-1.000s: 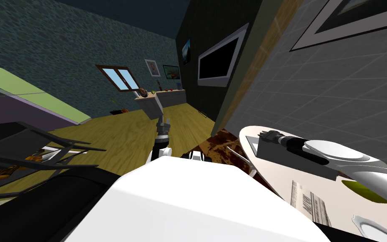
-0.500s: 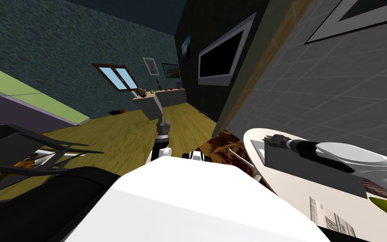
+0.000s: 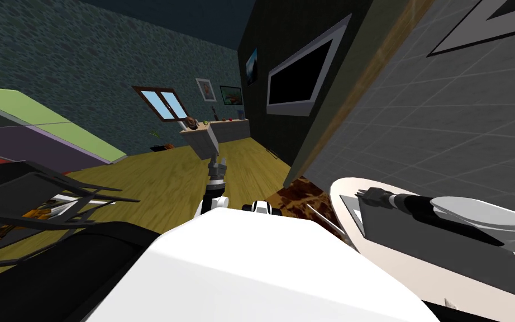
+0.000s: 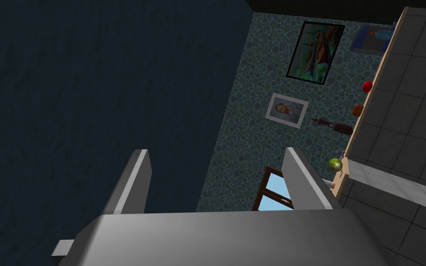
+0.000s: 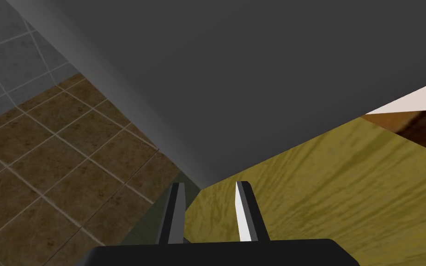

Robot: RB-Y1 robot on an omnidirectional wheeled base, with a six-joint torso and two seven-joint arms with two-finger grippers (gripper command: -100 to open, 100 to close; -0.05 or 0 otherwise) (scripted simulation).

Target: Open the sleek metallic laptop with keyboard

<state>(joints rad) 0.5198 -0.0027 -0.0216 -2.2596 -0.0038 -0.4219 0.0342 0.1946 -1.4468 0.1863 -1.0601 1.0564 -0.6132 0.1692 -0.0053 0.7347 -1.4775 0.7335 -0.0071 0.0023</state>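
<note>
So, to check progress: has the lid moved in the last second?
Yes. In the right gripper, the lid has swung up: against the table, it now covers much more of the top.

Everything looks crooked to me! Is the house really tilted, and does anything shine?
Head view: everything slants together and the walls splay; that's the wide lens, not the house. Right wrist view: the laptop is flat dull grey, no glare. Left wrist view: dim, no glare either.
</note>
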